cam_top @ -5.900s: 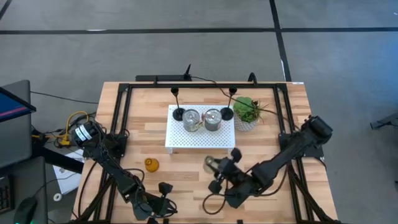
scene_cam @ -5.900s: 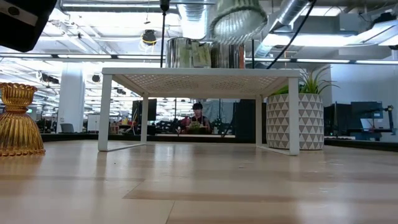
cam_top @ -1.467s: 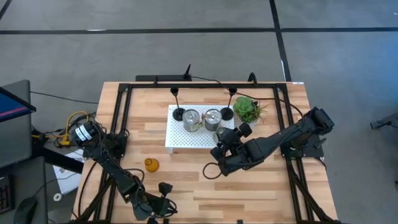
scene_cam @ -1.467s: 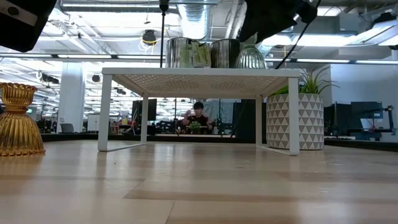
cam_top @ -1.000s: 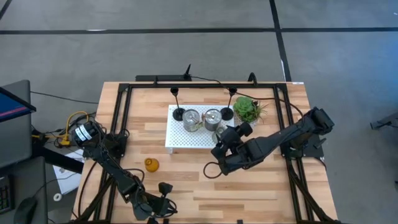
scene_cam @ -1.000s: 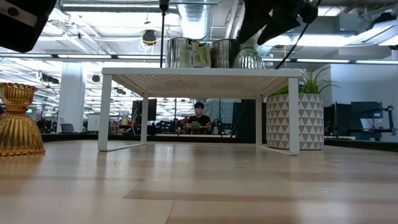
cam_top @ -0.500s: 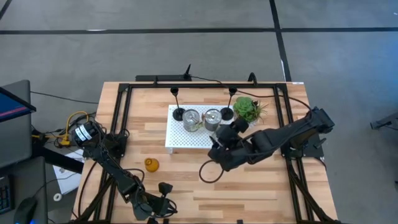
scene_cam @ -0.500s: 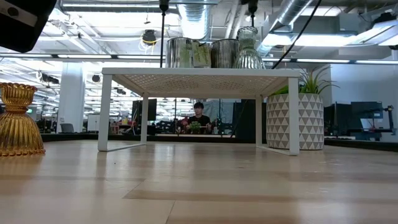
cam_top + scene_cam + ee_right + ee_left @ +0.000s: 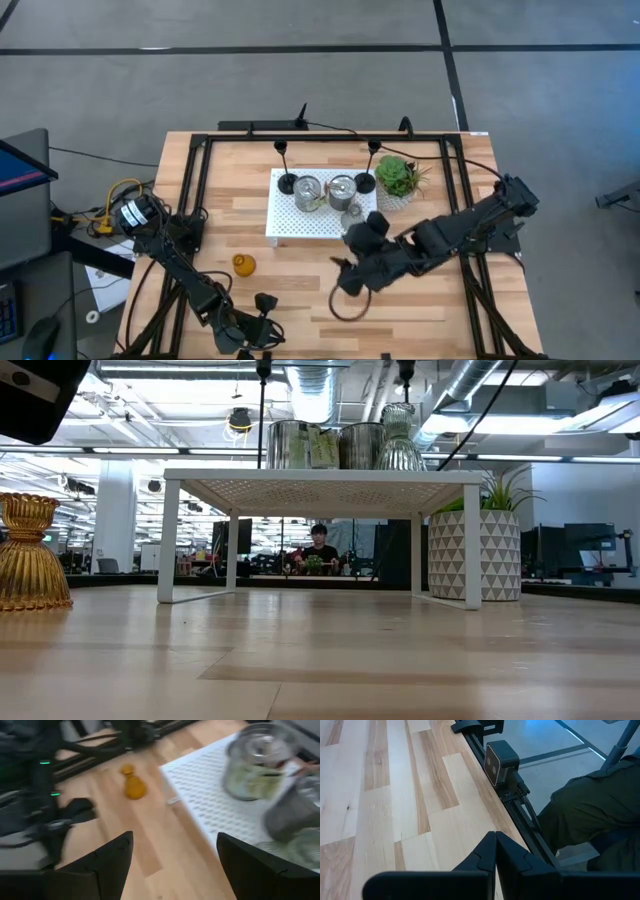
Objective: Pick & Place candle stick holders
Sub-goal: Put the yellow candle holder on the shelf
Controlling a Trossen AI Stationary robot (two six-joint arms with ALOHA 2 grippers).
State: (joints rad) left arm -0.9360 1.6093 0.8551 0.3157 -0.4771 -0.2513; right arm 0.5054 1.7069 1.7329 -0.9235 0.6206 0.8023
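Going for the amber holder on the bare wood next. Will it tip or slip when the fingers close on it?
The amber holder looks like ribbed glass, so probably slippery and breakable. Its narrow waist above a wide flared base suggests it stands steadily, and gripping at the waist seems safest.

No readable text, labels or numbers anywhere.

The back of the white perforated tray [image 9: 300,225] was crowded with two shiny silver cups [image 9: 308,190] and black thin-stemmed holders [image 9: 287,182], while a grey-green glass holder [image 9: 352,216] stood at its front right, and open wooden tabletop [image 9: 290,300] surrounded the lone amber glass holder [image 9: 244,264].
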